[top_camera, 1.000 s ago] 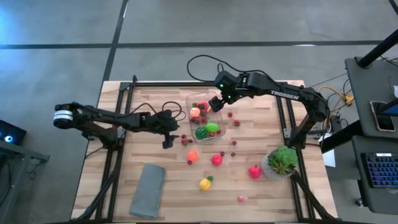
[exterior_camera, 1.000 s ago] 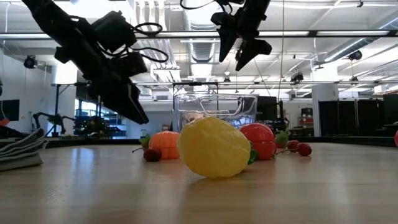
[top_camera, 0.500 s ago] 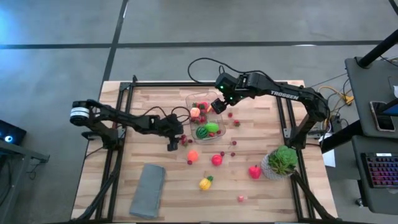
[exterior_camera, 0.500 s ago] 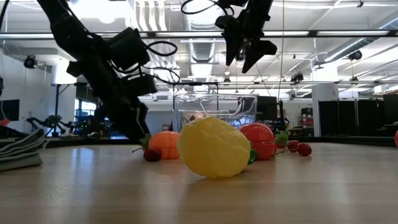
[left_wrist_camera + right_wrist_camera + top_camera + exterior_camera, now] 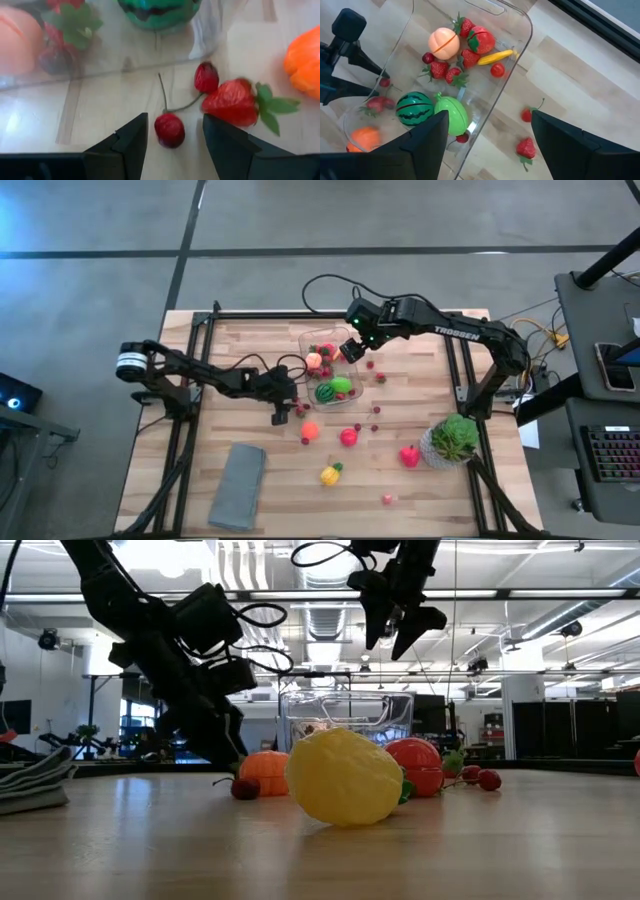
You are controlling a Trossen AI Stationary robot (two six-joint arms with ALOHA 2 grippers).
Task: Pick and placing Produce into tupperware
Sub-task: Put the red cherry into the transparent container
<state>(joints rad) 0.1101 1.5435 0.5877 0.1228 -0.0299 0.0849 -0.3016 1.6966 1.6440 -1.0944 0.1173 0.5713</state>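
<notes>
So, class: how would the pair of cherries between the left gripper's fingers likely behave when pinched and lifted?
The cherries look round and glossy, so one may slip or roll from the left gripper. Their thin joined stem looks bendy, so the second cherry would probably dangle.

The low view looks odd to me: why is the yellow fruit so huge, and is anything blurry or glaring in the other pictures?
Low view: the yellow fruit lies nearest the lens, so it looms; bright ceiling lights wash out the background. Left wrist view: the strawberry and orange fruit look soft, and the tupperware wall shows pale reflections. High view: even light, short shadows.
</notes>
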